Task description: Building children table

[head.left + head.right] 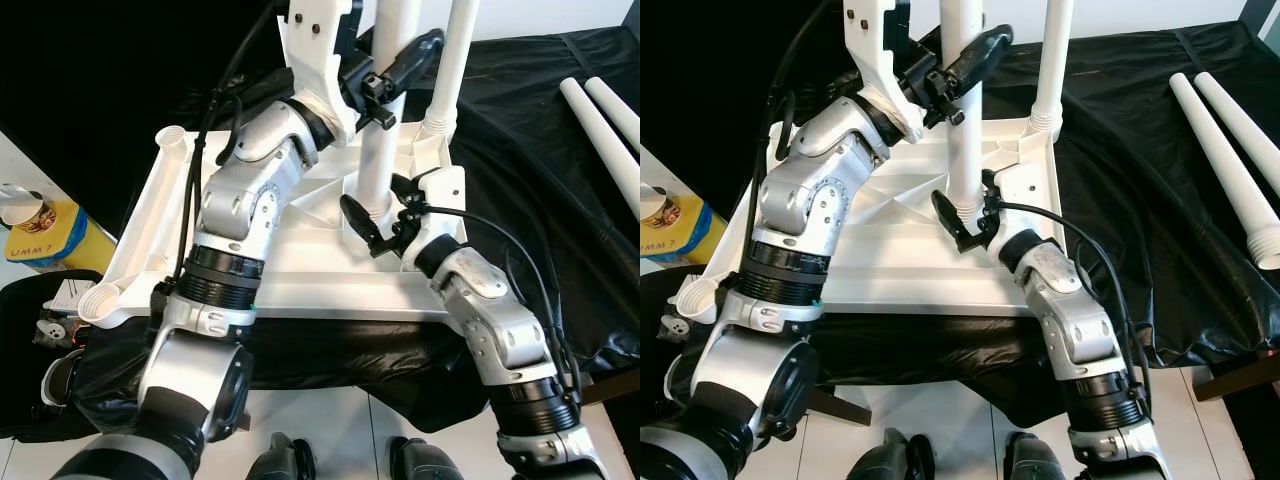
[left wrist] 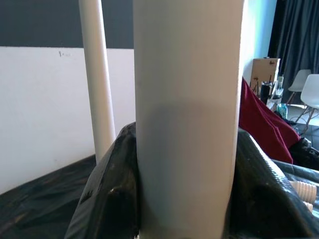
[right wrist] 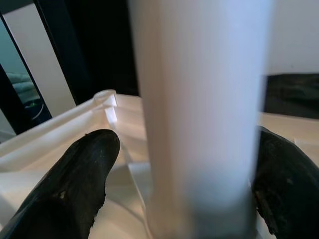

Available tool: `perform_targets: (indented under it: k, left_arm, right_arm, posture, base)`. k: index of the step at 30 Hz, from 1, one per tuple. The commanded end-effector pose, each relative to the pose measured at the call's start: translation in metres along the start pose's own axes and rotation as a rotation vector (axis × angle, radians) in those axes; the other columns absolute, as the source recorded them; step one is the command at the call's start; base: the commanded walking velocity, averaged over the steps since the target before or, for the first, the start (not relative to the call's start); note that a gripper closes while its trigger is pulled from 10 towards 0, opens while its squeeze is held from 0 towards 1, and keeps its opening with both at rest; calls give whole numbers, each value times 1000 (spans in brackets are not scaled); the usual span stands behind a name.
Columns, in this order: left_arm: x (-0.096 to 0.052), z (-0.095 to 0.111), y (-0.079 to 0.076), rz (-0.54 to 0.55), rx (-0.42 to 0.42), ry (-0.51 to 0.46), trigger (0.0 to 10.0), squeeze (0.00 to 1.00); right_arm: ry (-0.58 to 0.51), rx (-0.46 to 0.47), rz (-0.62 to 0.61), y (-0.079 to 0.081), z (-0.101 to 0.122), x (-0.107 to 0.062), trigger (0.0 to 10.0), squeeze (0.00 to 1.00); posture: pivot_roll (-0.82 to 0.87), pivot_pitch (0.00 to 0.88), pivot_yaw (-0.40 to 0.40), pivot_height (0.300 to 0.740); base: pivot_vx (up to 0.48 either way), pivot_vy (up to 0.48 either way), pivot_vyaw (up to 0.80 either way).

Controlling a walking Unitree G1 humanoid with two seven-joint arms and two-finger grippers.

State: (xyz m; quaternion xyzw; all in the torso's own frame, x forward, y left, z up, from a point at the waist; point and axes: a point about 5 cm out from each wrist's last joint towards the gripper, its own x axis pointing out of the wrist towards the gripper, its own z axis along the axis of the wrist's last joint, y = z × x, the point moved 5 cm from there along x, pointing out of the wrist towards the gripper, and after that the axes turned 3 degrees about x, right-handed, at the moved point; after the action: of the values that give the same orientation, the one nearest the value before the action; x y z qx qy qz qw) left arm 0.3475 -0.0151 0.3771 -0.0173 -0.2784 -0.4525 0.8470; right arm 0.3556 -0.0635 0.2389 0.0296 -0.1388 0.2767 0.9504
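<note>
Right gripper [image 1: 378, 222] low at the foot of the upright white leg [image 1: 380, 150]; fingers open either side of it, the socket itself hidden behind them. Left gripper [image 1: 395, 75] higher on the same leg, fingers closed around it; leg's top cut off by the frame. Upturned white tabletop [image 1: 320, 270] lies on black cloth [image 1: 520, 150]. Second leg [image 1: 450, 70] stands in the far corner socket. Two loose legs [image 1: 1230, 160] lie close together on the right, side by side.
</note>
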Motion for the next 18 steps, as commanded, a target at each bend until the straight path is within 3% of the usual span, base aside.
perform_targets:
  k: [1,18]
  left_arm:
    - [4,8,-7,-13,-8,-31,10000,0]
    - [11,3,-34,-62,-54,-35,10000,0]
  right_arm:
    - [-1,0,24,9,-3,5,10000,0]
    - [-45,-54,30,9,3,13,10000,0]
  posture:
    - [-112,136,88,740]
    - [-111,118,84,740]
  base:
    - [0,0,0]
    - [0,0,0]
